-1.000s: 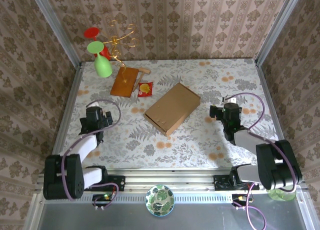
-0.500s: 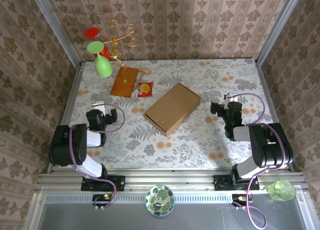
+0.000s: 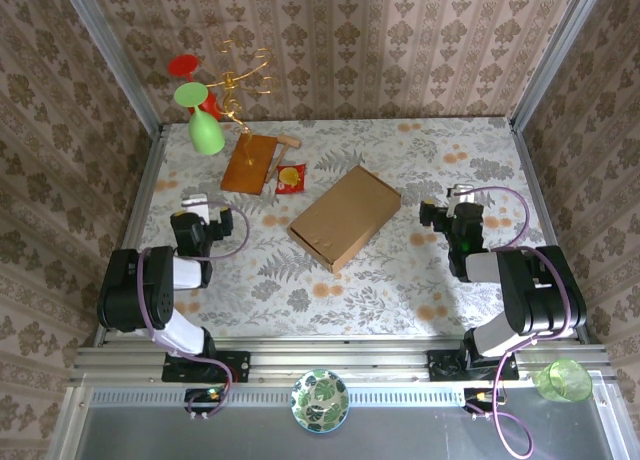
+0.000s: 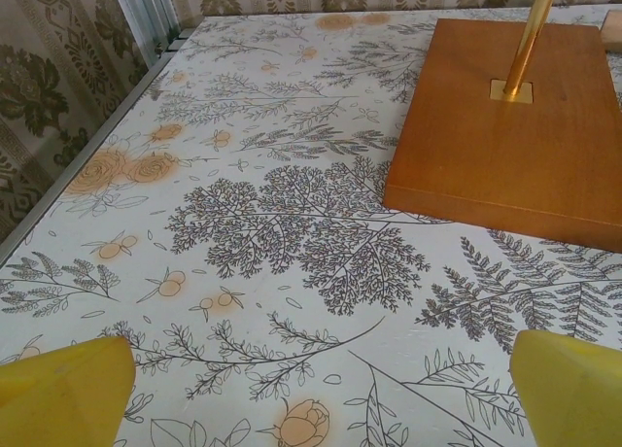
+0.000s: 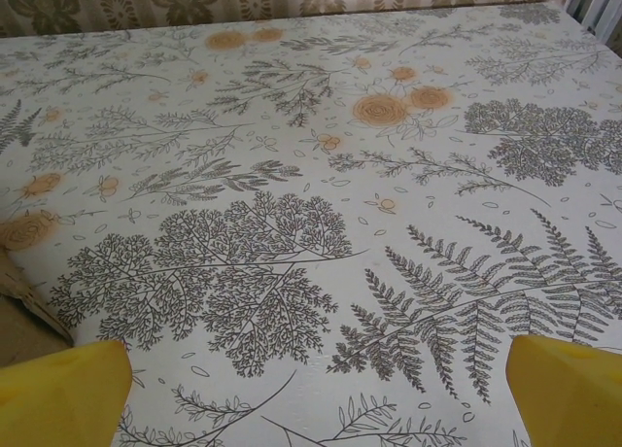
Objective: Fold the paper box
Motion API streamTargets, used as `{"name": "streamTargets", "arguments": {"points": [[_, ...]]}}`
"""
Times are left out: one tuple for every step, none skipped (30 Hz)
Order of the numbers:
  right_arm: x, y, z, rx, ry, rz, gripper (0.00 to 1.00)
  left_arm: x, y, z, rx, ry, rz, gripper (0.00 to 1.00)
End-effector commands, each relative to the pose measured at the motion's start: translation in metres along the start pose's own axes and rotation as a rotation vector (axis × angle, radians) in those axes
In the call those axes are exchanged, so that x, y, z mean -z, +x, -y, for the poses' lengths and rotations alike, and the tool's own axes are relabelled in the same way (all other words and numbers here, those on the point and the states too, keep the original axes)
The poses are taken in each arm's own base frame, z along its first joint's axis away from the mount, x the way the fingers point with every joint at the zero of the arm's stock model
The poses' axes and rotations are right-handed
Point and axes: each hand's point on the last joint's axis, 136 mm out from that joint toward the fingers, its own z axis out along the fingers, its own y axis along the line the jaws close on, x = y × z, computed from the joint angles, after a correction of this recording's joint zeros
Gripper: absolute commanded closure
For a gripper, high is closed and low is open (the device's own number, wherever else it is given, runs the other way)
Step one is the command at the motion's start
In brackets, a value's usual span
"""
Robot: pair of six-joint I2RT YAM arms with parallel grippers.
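The paper box (image 3: 345,218) is a closed brown cardboard box lying slantwise in the middle of the table. In the right wrist view just a worn corner of the box (image 5: 17,316) shows at the left edge. My left gripper (image 3: 194,204) hovers low over the table, well to the box's left. It points toward the far wall, open, its yellow fingertips (image 4: 63,389) spread over bare cloth (image 4: 321,398). My right gripper (image 3: 460,198) sits less far to the box's right, also open (image 5: 316,398) with nothing between its fingers (image 5: 569,389).
An orange-brown wooden board (image 3: 249,163) carries a gold stand (image 3: 238,85) with a green glass (image 3: 203,125) and a red one (image 3: 185,68); the same board (image 4: 505,146) lies just ahead of my left gripper. A red packet (image 3: 290,178) lies beside it. A patterned bowl (image 3: 320,400) and a green cup (image 3: 562,380) stand on the near rail.
Both arms have folded back toward their bases, upper links swinging up, and the grippers drew slightly toward the far side. The box has not moved.
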Motion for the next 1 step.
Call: {"name": "streamTargets", "arguments": {"points": [[0.0017, -0.0107, 0.0011, 0.021, 0.029, 0.053, 0.00, 0.0005, -0.0143, -0.0006, -0.007, 0.005, 0.050, 0.00]]}}
